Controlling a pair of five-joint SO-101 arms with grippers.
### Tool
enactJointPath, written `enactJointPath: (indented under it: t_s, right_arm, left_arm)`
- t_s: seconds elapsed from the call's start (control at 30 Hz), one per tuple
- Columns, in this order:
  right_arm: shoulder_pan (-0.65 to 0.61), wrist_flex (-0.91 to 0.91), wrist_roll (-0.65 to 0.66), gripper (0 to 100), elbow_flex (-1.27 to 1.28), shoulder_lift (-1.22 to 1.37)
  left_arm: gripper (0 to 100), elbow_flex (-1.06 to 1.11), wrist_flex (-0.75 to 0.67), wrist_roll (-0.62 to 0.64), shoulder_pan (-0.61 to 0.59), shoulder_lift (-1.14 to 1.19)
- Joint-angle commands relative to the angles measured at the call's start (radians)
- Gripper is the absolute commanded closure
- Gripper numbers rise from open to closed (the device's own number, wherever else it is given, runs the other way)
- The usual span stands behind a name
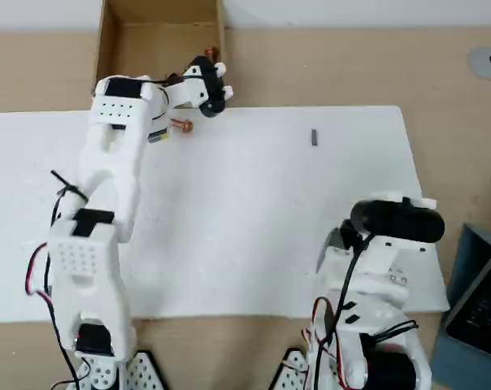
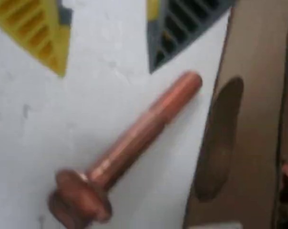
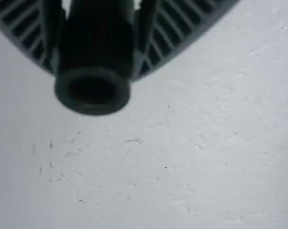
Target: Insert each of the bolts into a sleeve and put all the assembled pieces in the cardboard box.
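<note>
Cardboard box [image 1: 106, 45] stands at the table's far edge. Its floor shows plain brown card, and a copper piece [image 1: 211, 54] sits at its right wall; whether inside or on the rim I cannot tell. Left gripper [image 1: 213, 88] hangs at the box's near right corner, fingers [image 2: 36, 28] spread wide and holding nothing. The left wrist view shows a copper bolt [image 2: 129, 152] lying loose on the white mat [image 1: 254, 211], just beside the box's wall. Well away from the box, the right gripper [image 3: 94, 47] is clamped on a dark sleeve [image 3: 92, 93], seen end-on in the right wrist view. A small dark piece [image 1: 315, 137] lies on the mat, off to the box's right.

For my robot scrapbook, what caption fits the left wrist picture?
Copper-coloured metal bolt lying near the edge of the white foam mat, before the open left gripper.
</note>
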Motion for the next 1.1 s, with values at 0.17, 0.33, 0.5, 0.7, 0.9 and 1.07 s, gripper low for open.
enactJointPath:
  t_s: [0.17, 0.33, 0.5, 0.7, 0.9, 1.07]
  right_arm:
    - [-0.012, -0.026, -0.011, 98.9, 0.001, -0.012]
    - [-0.012, -0.026, -0.011, 98.9, 0.001, -0.008]
    - [-0.012, -0.026, -0.011, 98.9, 0.001, -0.008]
    - [-0.012, -0.026, -0.011, 98.9, 0.001, -0.008]
    - [-0.012, -0.026, -0.011, 98.9, 0.001, -0.007]
    - [-0.012, -0.026, -0.011, 98.9, 0.001, -0.007]
  left_arm:
    - [87, -0.249, 0.003, -0.009, 0.015, 0.116]
    - [87, -0.276, 0.005, -0.009, 0.038, 0.159]
    - [88, -0.269, 0.005, -0.009, 0.051, 0.17]
    - [88, -0.275, 0.005, -0.011, 0.048, 0.208]
    - [88, -0.276, 0.002, -0.011, 0.048, 0.248]
    - [88, -0.276, -0.005, -0.012, 0.052, 0.272]
